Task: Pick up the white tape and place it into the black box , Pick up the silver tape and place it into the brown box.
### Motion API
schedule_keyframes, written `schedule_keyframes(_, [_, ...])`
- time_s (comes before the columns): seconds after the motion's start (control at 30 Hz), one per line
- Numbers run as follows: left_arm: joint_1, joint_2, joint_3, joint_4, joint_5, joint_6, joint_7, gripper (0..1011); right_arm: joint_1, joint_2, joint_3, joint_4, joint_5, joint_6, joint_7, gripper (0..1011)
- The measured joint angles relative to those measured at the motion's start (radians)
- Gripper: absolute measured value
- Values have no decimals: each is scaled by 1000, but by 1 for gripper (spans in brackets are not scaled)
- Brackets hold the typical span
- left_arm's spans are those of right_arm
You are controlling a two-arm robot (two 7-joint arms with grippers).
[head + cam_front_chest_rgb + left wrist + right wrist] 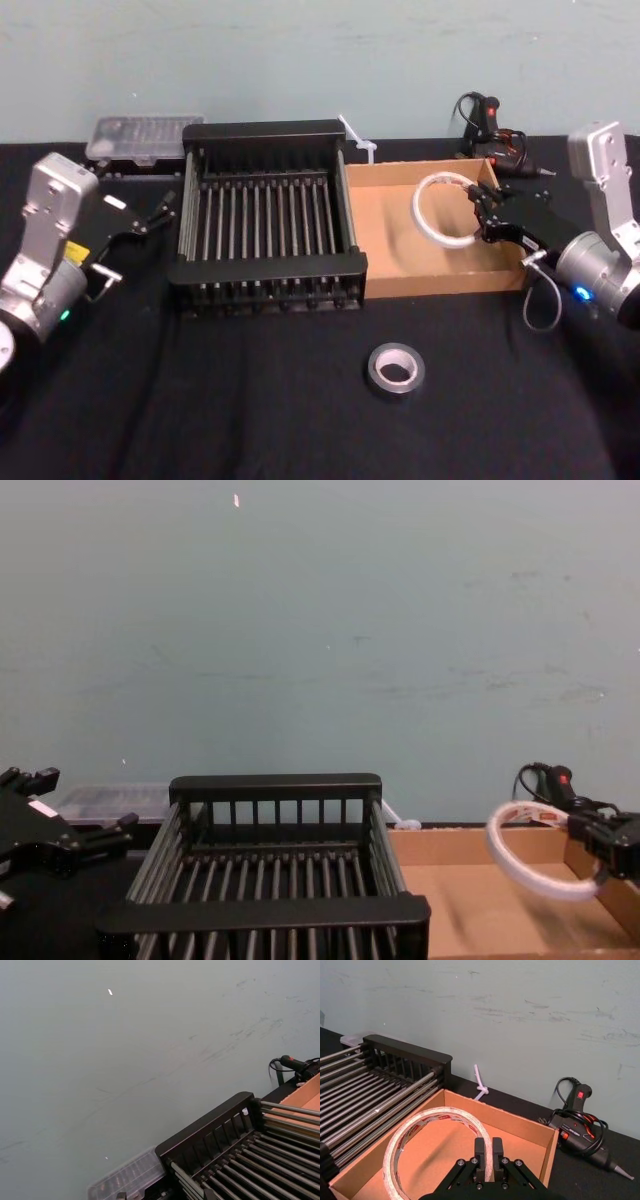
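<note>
Nearest, silver tape: lying flat on the black table toward its front edge, in front of the gap between the two boxes, apart from both grippers.
Left gripper: hanging just off the black box's left side above the table, fingers spread with nothing between them.
Black box: mid-table, slatted floor bare, its right wall touching the brown box.
Brown box: right of the crate, toward the table's right edge.
Right gripper: over the brown box's right end, fingers clamped on the white tape's rim.
White tape: held tilted and lifted above the cardboard floor, inside the brown box's outline.
Clear case: at the table's far left edge behind the crate.
Glue gun: at the far right edge, behind the brown box, by the wall.
</note>
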Motion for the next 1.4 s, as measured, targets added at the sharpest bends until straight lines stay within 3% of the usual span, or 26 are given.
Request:
schedule_keyframes(0.73, [0, 0, 0, 0, 0, 0, 0, 1001, 69, -33, -18, 81, -30, 16, -8, 94])
schedule_keyframes(1.4, [0, 0, 0, 0, 0, 0, 0, 1002, 80, -36, -26, 66, -34, 8, 12, 94])
